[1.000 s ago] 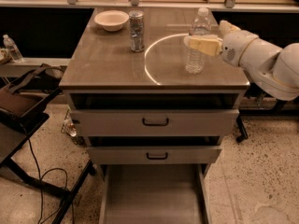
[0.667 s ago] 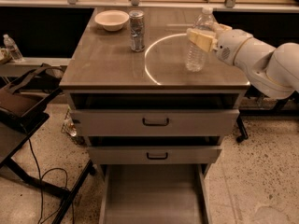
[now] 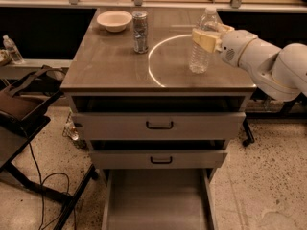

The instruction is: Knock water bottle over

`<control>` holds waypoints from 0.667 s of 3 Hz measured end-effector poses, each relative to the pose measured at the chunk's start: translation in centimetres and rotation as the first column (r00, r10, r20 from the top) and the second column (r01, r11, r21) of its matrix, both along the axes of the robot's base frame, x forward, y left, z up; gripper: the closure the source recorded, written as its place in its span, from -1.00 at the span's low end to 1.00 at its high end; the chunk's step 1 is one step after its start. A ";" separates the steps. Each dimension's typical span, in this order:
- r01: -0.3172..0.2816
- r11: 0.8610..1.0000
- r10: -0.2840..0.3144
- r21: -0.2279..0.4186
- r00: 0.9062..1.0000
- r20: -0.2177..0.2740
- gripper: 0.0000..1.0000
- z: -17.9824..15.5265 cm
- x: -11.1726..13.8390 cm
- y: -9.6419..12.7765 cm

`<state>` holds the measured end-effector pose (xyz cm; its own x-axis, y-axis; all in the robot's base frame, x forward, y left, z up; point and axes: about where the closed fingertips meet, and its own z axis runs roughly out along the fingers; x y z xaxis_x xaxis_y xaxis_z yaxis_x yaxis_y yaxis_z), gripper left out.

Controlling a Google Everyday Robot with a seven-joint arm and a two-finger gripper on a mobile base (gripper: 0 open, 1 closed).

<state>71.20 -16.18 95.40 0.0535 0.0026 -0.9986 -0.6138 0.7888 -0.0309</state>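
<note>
The water bottle (image 3: 199, 56), clear and ribbed with a white cap, stands on the metal table top (image 3: 110, 61) at the right, inside a pale ring mark. It leans slightly, its cap tipped to the right. My gripper (image 3: 207, 37) comes in from the right on a white arm (image 3: 268, 61) and lies against the bottle's shoulder, covering part of its upper body.
A silver drink can (image 3: 140, 31) stands left of the bottle and a white bowl (image 3: 114, 20) sits at the table's back left. Two drawers (image 3: 158, 124) below are partly open. A small bottle (image 3: 11, 50) and a dark chair (image 3: 24, 104) are at the left.
My gripper has moved a short way at the same height, staying at the bottle's upper body. The bottle is still slightly tilted.
</note>
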 end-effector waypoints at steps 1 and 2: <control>-0.001 1.000 0.001 0.000 1.000 0.000 1.00 0.0 0.0 0.1; -0.003 0.995 0.004 -0.104 1.000 0.007 1.00 3.4 -0.4 -0.5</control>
